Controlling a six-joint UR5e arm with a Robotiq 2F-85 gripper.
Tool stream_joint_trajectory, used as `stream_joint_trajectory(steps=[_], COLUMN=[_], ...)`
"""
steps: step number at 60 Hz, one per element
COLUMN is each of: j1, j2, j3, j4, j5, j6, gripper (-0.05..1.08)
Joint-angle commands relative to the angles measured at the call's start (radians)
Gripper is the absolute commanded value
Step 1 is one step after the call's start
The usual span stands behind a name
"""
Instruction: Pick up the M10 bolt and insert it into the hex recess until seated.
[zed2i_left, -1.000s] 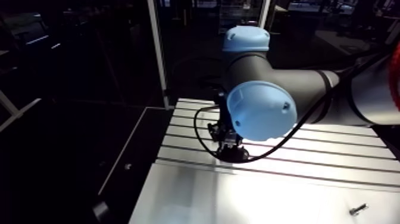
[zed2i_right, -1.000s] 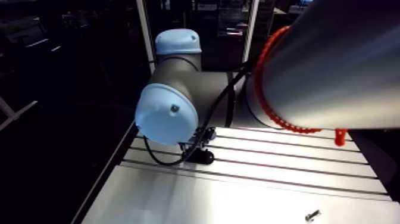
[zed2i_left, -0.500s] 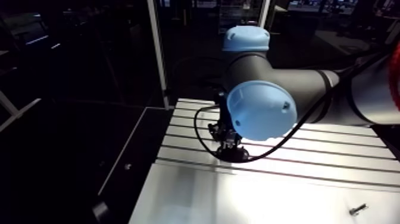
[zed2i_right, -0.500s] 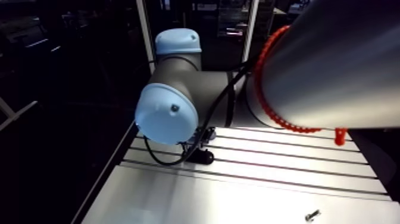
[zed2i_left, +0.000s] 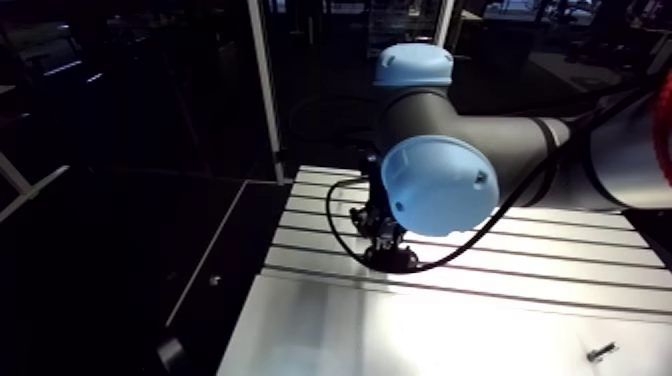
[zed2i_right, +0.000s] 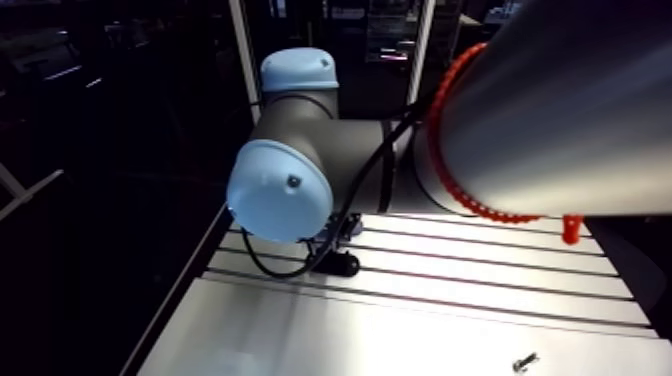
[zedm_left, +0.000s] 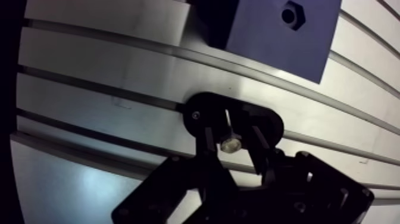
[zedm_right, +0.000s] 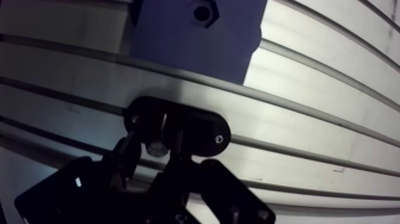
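In the wrist view my gripper (zedm_left: 230, 142) stands over a black oval holder (zedm_left: 202, 110) on the slotted table. A silvery M10 bolt (zedm_left: 230, 143) sits upright in the holder, its head between my two open dark fingers (zedm_left: 209, 143). Ahead of the gripper lies a dark blue block (zedm_left: 268, 33) with a hex recess (zedm_left: 292, 13) near its far edge. In the arm view the gripper (zed2i_left: 385, 245) reaches down onto the black holder (zed2i_left: 392, 260) near the table's left edge, under the light-blue wrist cap.
A small loose bolt (zed2i_left: 601, 350) lies on the smooth plate at the near right of the table (zed2i_left: 560, 270). The table's left edge drops off to a dark lower surface (zed2i_left: 215, 270). An upright white post (zed2i_left: 262, 90) stands behind the table.
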Motion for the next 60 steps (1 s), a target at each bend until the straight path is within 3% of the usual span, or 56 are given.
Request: stream_joint_trajectory(steps=[1,60], j1=[0.0,0.0], j2=[0.001,0.002], j3=[0.0,0.0], j4=[0.002,0.002], j5=[0.001,0.002], j6=[-0.001,-0.001], gripper=[0.59,0.7])
